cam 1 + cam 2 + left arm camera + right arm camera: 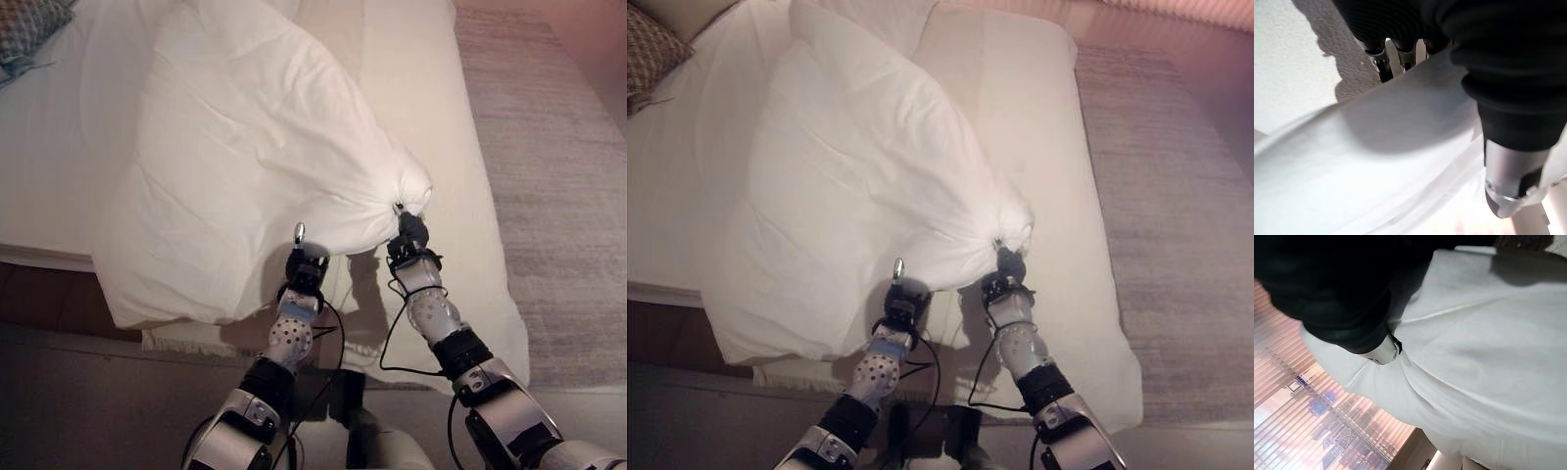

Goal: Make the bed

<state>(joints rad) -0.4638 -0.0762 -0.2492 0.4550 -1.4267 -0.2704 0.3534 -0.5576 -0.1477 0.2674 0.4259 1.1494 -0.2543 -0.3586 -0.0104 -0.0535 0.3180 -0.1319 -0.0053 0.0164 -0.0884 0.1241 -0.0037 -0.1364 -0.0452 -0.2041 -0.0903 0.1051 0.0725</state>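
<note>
1. Bed (411, 78): white mattress cover running from the far edge to the near corner; its right edge borders a grey rug (558, 196), and bare floor lies along the near side.
2. Duvet (235, 186): large and white, held up above the bed's near portion, its far end resting toward the mattress and its near right corner bunched into a knot.
3. Patterned cushion (24, 29): at the far left corner of the bed, well apart from the duvet.
4. Right hand (409, 230): raised, fingers closed on the bunched corner.
5. Left hand (306, 266): raised under the duvet's near edge, thumb and fingers open and holding nothing.
</note>
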